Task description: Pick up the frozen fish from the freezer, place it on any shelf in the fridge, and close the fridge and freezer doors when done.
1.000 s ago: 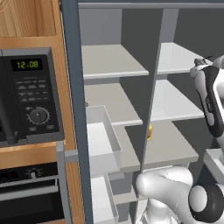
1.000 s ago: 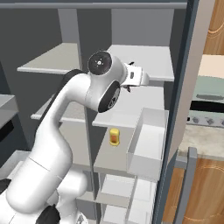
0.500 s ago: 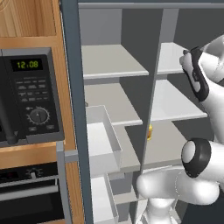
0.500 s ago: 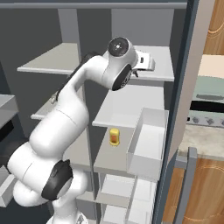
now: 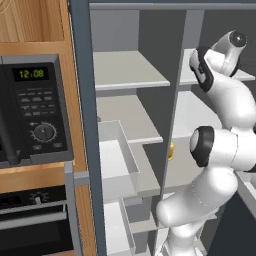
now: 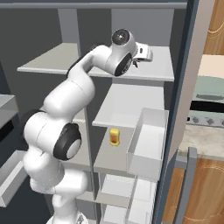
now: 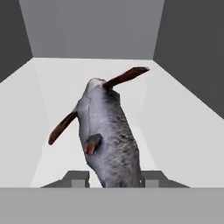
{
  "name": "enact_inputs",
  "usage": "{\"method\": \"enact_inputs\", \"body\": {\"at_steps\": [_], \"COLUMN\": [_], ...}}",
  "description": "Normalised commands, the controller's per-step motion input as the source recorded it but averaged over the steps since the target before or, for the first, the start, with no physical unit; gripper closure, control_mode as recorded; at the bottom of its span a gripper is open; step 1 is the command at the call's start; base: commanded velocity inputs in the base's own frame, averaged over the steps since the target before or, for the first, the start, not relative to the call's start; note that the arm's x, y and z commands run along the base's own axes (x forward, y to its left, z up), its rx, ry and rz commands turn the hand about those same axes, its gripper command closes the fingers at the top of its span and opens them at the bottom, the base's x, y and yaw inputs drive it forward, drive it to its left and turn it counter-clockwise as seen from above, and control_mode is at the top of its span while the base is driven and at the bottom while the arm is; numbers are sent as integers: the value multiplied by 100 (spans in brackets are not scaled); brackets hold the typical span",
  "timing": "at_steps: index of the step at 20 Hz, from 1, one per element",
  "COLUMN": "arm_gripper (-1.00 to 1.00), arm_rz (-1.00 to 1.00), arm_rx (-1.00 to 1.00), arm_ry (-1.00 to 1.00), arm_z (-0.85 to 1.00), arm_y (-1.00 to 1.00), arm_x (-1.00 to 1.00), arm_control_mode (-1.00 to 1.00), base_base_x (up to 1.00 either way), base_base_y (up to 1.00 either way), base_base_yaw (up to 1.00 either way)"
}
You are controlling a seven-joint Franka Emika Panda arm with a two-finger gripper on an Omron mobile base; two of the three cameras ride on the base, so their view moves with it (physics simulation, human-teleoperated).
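Gripper (image 7: 110,179) closed on the frozen fish (image 7: 107,140), as I read it from the hand view: the two dark fingertips (image 7: 76,178) sit tight against either side of the grey, scaly body, which rises between them with thin reddish-brown fins splayed to both sides. Beyond the fish lies the pale board of a shelf (image 7: 175,127), boxed in by grey inner walls.

From the right base view, my arm reaches up and across, its white hand (image 6: 142,51) level with the uppermost shelf (image 6: 162,65) of the right-hand compartment, the fridge (image 6: 131,100). I cannot make out the fish itself from that side. A small yellow-orange jar (image 6: 114,136) stands upright on a lower board, well below the hand, just beside a white door bin (image 6: 146,142) on the open fridge door (image 6: 181,113).

From the left base view, the arm's upper joints (image 5: 220,65) crowd the top shelf of the fridge half, while the freezer (image 5: 125,100) to their left stands open with pale shelves showing. Its door (image 5: 85,130) juts edge-on toward me, a white bin (image 5: 117,165) on its inner face. A black microwave (image 5: 32,115) reading 12:08 sits in the wooden cabinetry at left, over an oven (image 5: 35,217).
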Motion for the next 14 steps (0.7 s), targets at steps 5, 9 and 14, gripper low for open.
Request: {"method": "enact_inputs", "body": {"at_steps": [5,9,14], "arm_gripper": [-100,-100,-100], "arm_rz": [-1,0,0], "arm_rx": [-1,0,0], "arm_ry": [0,0,-11], "arm_z": [2,39,14], "arm_y": [38,39,34], "arm_x": [2,-69,-100], "arm_control_mode": [-100,-100,-100], "base_base_x": [0,0,0], "base_base_y": [0,0,0], "base_base_yaw": [0,0,0]}}
